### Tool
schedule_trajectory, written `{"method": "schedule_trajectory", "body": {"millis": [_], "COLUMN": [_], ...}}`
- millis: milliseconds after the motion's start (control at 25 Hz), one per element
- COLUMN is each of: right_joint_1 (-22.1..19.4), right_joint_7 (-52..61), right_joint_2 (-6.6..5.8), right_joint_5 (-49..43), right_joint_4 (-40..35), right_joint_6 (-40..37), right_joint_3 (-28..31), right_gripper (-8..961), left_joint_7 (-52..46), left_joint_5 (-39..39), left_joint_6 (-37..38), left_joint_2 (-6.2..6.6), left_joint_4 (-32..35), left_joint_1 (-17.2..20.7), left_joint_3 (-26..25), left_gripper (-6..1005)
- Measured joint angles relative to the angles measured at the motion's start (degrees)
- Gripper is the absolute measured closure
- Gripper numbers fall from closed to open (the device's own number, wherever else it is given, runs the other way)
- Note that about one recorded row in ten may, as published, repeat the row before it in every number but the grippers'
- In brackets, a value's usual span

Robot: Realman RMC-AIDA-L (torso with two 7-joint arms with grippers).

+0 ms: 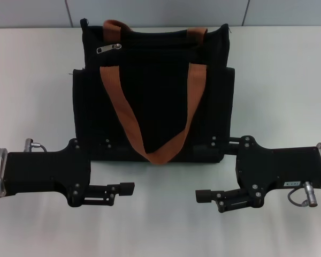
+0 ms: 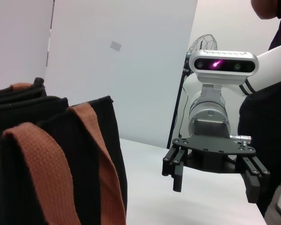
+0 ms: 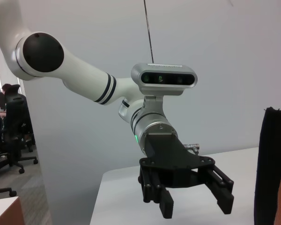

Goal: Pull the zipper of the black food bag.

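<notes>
left gripper [image 1: 129,194]: low on the robot's left, just in front of the bag's near-left corner, pointing toward the middle. Fingers spread wide apart in the right wrist view [image 3: 194,199], nothing between them, touching nothing. Hangs above the table, clear of the bag.
right gripper [image 1: 201,197]: mirrored on the robot's right, in front of the bag's near-right corner, pointing inward at the left one. Fingers wide apart in the left wrist view [image 2: 215,180], empty, no contact.
gap: both grippers face each other, apart, with bare table between.
black food bag [image 1: 150,91]: boxy black fabric, standing on the white table [image 1: 278,85] in the middle, just beyond both grippers. Front pocket panel faces me.
straps [image 1: 120,104]: orange-brown webbing, one loop draped down the front panel to a V near the near edge, second loop showing at the far edge.
zipper [image 1: 109,48]: small silver pull tab, on the black zipper line near the bag's far-left corner, lying roughly flat, slightly angled. Well away from both grippers.
zipper state: line runs across the far part of the bag to the right; open or closed, cannot tell.
</notes>
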Motion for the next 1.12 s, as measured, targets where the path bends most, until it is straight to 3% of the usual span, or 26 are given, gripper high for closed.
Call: {"method": "schedule_trajectory", "body": {"millis": [1120], "right_joint_1": [0.1], "right_joint_7": [0.0], "right_joint_2": [0.09], "right_joint_5": [0.1], "right_joint_4": [0.3], "right_joint_6": [0.3], "right_joint_3": [0.2], "right_gripper": [127], "left_joint_7": [0.2], "left_joint_5": [-0.2], "left_joint_6": [0.3], "left_joint_2": [0.06], "left_joint_4": [0.0], "left_joint_1": [-0.2], "left_joint_3": [-0.1], "left_gripper": [323]}}
